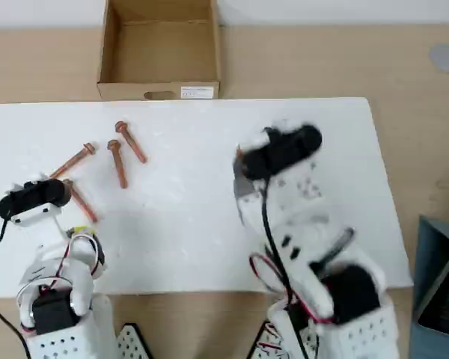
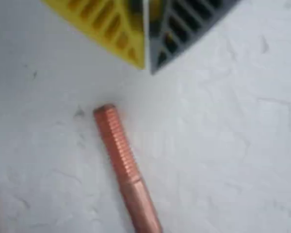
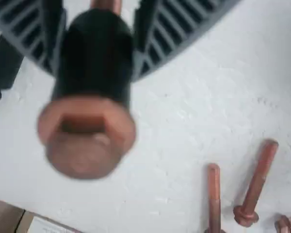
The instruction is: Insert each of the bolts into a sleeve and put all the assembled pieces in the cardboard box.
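– What has your right claw got?
– My right claw (image 3: 98, 34) is clamped on a black sleeve (image 3: 93, 58) with a copper bolt (image 3: 86, 141) through it. It's mid-board, with open white board (image 1: 187, 232) around it and the cardboard box (image 1: 159, 90) beyond the far edge.
– And the left?
– My left claw (image 2: 146, 62) is pinched together, holding nothing, just beside a loose bolt (image 2: 120, 153) near the board's left edge.

Overhead and wrist close-ups, bolts (image 1: 119, 164) shared
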Motion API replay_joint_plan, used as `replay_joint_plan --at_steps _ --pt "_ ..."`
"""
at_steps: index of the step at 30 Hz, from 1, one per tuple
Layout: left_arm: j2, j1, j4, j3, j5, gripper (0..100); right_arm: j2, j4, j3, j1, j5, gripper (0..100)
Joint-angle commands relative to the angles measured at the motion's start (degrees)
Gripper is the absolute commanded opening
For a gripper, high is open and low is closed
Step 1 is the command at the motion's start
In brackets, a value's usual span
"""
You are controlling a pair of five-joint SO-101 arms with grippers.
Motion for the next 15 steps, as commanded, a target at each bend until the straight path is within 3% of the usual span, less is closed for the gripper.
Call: replay_joint_plan --at_steps 1,5,15 --pt "-0.31 -0.62 -3.96 2.81 -0.35 0 11.82 -2.73 -13.05 1.01 -0.26 0.9" --pt "-0.31 -0.7 -6.15 6.77 -0.35 0 23.96 -6.33 -22.55 1.01 0.35 0.9" --pt "-0.31 -0.7 -6.07 7.74 -0.35 0 52.44 -16.35 -41.63 1.01 11.78 0.9"
